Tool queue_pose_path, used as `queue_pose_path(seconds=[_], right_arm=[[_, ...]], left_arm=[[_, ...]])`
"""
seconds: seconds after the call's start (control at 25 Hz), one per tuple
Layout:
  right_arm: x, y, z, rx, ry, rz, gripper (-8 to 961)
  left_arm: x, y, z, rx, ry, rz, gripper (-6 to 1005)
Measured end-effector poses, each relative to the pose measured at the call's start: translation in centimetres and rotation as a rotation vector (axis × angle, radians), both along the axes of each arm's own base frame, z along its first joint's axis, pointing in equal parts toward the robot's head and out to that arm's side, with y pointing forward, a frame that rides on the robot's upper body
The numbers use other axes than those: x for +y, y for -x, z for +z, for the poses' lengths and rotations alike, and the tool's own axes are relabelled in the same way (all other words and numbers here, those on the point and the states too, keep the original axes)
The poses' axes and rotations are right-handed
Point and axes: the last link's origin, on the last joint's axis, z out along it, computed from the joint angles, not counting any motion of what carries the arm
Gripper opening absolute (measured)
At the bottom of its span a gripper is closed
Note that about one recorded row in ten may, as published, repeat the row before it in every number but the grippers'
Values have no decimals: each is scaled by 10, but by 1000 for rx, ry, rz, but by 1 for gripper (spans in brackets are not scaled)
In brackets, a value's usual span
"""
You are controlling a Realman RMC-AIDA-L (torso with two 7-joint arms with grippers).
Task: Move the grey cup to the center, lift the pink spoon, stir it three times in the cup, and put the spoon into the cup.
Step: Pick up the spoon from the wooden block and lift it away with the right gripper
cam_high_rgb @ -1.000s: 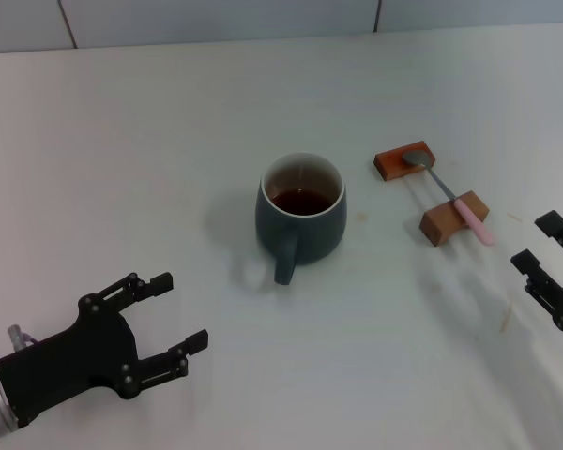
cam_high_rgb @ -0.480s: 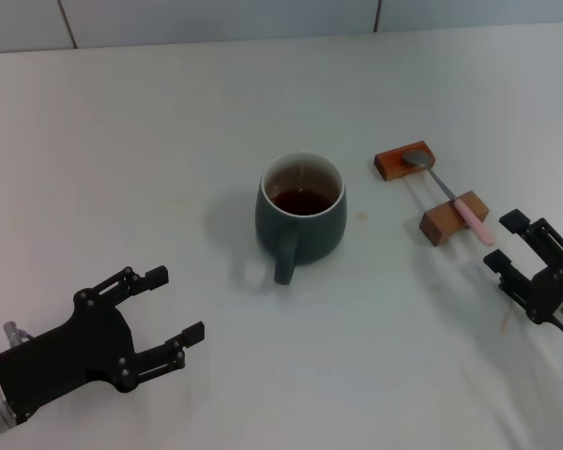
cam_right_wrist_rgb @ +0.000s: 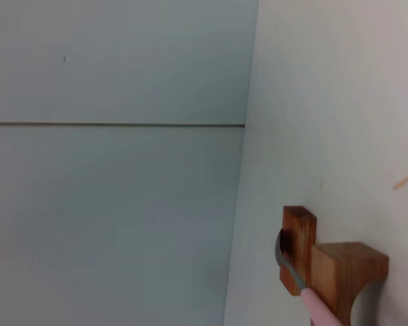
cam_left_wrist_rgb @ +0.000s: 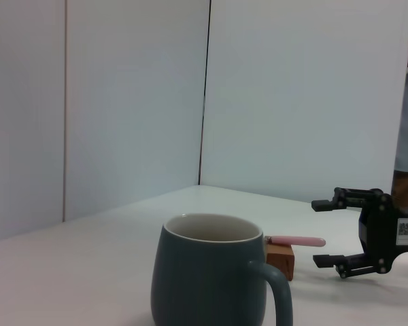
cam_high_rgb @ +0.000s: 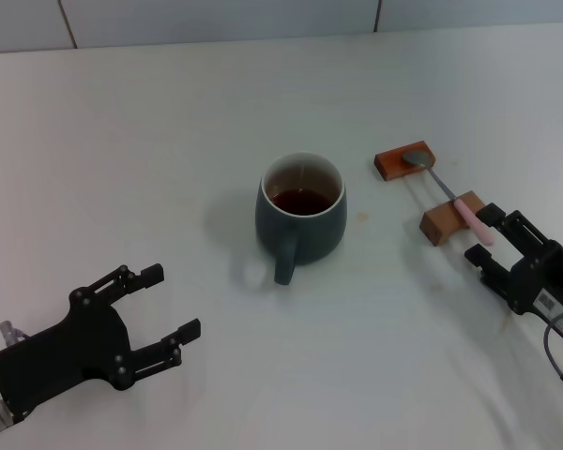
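- Left gripper (cam_high_rgb: 159,305): nearest the camera, low on the robot's left, fingers spread wide, holding nothing. Well clear of the cup, looks parked.
- Right gripper (cam_high_rgb: 493,242): low on the right, fingers spread, nothing between them. The opening sits just beside the pink tip of the spoon handle; I can't tell if they touch.
- Grey cup (cam_high_rgb: 301,217): mid-table between the arms, upright, brown liquid inside, handle toward the robot. Looks already centred.
- Pink spoon (cam_high_rgb: 453,199): bridges two wooden blocks (cam_high_rgb: 452,221), metal bowl on the far block, pink handle overhanging the near one.
- Key relation: the spoon's long axis runs diagonally, handle end pointing at the right gripper, so the right arm should take it. Jaws need to straddle the handle crosswise before closing.
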Motion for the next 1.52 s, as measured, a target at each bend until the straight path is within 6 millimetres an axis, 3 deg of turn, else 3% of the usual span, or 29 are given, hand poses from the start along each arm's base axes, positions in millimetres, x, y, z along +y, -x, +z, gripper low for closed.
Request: queue_pose_path(seconds=[0.76, 0.96, 1.52], right_arm=[[12, -2, -1, -13, 7, -30, 739], [10, -4, -2, -8, 14, -46, 509], [8, 3, 4, -26, -26, 26, 218]], left_arm=[[2, 2, 4, -7, -27, 11, 821], [3, 1, 5, -8, -30, 12, 821], [-1, 3, 4, -18, -39, 25, 821]])
